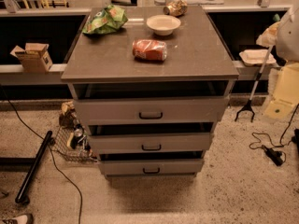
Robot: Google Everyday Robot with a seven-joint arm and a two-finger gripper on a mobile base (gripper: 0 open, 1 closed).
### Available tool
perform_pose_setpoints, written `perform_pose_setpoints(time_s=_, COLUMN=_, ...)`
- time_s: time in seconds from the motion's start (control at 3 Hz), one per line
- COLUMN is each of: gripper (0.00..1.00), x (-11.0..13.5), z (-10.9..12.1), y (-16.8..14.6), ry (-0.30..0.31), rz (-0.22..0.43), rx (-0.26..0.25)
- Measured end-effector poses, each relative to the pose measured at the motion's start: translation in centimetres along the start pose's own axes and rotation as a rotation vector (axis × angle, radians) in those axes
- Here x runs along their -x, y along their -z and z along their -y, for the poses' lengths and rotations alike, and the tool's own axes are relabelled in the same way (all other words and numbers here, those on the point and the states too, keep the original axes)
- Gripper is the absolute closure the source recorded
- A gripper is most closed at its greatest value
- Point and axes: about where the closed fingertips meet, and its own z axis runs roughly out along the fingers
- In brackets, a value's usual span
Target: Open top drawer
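Note:
The top drawer [149, 110] is a wide light-grey drawer with a flat front and a small black bar handle [150, 115] at its centre. It sits just under the cabinet's grey top [196, 55], with a dark gap above its front. Two shallower grey drawers [150, 143] [150, 167] lie below it. My gripper is in view. Its open fingers and a blurred white part of my arm [288, 31] show at the right edge, well right of the cabinet and away from the handle.
On the cabinet top lie a green bag [105, 20], a white bowl [163, 24], a red can [149, 49] on its side and a brown can [175, 7]. A wire basket [70, 141] and black pole [32, 167] lie at the left. A grabber tool [247, 107] and cables [271, 150] are at the right.

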Motion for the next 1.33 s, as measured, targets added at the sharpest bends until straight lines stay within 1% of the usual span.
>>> perform_pose_setpoints(time_s=0.33, gripper=0.0, x=0.1, z=0.0, y=0.1, ry=0.0, rz=-0.004, rx=-0.012)
perform_pose_setpoints(time_s=0.67, gripper=0.0, x=0.0, z=-0.9, y=-3.8, ry=0.02, rz=-0.016, rx=0.042)
perform_pose_setpoints(time_s=1.0, gripper=0.0, x=-0.1, z=-2.2, y=-9.2, ry=0.048, rz=-0.034, rx=0.124)
perform_pose_setpoints(time_s=1.33, gripper=0.0, x=-0.3, z=-2.8, y=-11.5, ry=0.056, rz=-0.042, rx=0.162)
